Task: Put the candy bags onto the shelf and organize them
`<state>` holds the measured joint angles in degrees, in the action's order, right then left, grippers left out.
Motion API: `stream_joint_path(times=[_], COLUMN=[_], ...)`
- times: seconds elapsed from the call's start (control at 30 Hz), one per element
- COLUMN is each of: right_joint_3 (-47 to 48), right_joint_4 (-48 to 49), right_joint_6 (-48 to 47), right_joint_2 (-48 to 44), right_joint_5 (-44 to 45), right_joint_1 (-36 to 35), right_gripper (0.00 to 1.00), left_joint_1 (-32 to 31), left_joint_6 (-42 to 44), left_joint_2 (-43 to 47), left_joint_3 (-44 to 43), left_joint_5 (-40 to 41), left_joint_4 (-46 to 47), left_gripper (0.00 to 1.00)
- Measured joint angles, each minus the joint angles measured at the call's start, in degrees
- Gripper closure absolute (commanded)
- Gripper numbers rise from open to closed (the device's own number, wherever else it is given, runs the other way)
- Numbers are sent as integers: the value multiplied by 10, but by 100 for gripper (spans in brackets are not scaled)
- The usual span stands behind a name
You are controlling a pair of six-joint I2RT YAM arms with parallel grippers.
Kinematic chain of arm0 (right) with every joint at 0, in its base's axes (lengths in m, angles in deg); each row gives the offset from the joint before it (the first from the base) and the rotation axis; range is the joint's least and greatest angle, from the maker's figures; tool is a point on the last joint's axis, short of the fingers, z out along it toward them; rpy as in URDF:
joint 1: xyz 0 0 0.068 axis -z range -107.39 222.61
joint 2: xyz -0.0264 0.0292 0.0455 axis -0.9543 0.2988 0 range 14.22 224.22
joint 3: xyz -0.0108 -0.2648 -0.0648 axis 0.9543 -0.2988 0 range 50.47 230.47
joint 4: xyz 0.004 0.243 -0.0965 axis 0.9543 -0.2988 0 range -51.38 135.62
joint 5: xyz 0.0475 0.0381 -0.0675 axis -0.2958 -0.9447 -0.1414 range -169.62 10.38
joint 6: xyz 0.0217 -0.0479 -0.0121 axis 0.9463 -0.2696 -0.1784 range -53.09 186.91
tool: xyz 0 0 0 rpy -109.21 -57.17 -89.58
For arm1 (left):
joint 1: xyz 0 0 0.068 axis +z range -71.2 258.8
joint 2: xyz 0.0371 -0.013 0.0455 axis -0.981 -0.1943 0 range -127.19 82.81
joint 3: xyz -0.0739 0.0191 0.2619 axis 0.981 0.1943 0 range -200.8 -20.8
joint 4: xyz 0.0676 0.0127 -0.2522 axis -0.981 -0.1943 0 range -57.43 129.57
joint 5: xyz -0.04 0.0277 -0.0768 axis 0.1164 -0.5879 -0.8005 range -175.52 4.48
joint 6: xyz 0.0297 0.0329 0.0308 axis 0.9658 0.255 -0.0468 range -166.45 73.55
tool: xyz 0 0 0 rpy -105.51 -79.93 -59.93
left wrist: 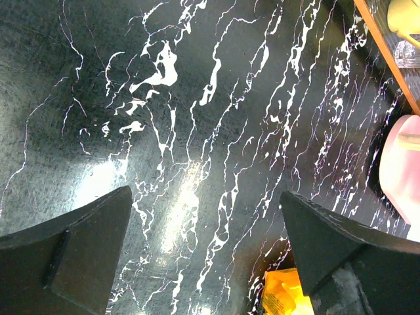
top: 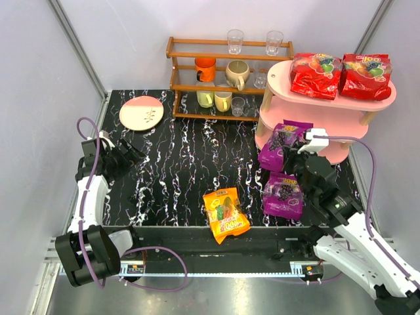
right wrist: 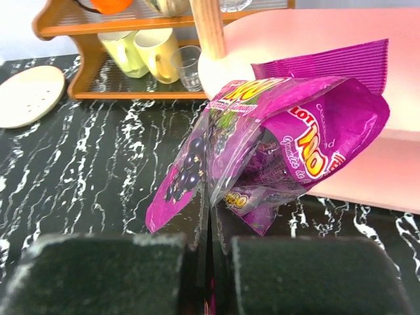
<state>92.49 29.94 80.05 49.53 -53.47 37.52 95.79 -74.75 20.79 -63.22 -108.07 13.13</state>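
Two claws: R claw (right wrist: 210,246) clenched on glossy, crinkled purple candy bag (right wrist: 282,144), bag just ahead at smooth pink shelf (right wrist: 394,177) bottom edge; L claw (left wrist: 205,203) released, flat veined marble tabletop (left wrist: 197,98) open ahead.

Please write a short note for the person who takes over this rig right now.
Left pincer: open, empty, above bare table.
Right pincer: shut on one purple candy bag, by the pink shelf's lower tiers.
Done: two red candy bags lie on the top tier.
To do: place the held bag; then the second purple bag and the orange bag, both on the table.
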Motion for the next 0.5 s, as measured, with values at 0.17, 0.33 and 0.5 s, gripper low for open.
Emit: stream_joint_path(times=[0.17,0.33,0.5], right_joint_3=[9,28,62], right_joint_4=[34,56,78], right_joint_6=[-34,-48,-67], right_joint_2=[35,55,91], right_joint_5=[23,21,-4], right_joint_1=[3,24,57], right_gripper=[100,100,100], left_joint_1=[0,0,0], left_joint_6=[0,0,0], left_joint_2=[0,0,0], left_joint_3=[0,0,0], left_joint_5=[-2,-4,-7], left_joint_4=[0,0,0], left_gripper=[1,1,1])
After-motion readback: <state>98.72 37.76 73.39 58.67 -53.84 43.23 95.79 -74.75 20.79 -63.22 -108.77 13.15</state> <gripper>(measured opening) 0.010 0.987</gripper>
